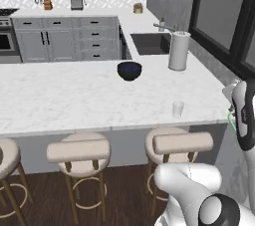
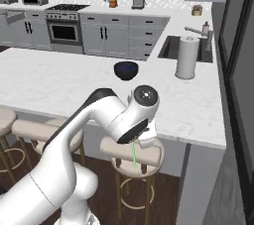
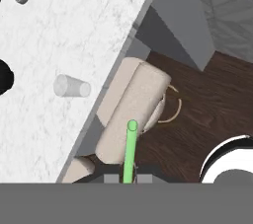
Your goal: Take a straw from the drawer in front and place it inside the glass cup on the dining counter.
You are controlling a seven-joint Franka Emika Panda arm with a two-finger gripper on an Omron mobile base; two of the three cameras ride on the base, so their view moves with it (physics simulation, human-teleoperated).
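My gripper [image 2: 135, 142] is shut on the light-green straw [image 2: 134, 157], which slants down from the fingers. In the hand view the straw [image 3: 130, 149] sticks out from between the fingertips of the gripper [image 3: 127, 178], over a beige stool. The glass cup [image 1: 178, 109] stands upright near the front edge of the dining counter [image 1: 74, 100]. The hand view has the cup [image 3: 71, 86] off to the left of the straw, which is outside the counter's edge [image 3: 113, 75] and apart from the cup. A sliver of the straw [image 1: 232, 122] shows beside my arm. The drawer is out of view.
A dark blue bowl [image 1: 129, 70] sits mid-counter and a white paper-towel roll [image 1: 179, 51] stands by the sink [image 1: 149, 43]. Beige round stools [image 1: 182, 143] line the counter's front, over dark wood floor. Dark windows run along the right wall.
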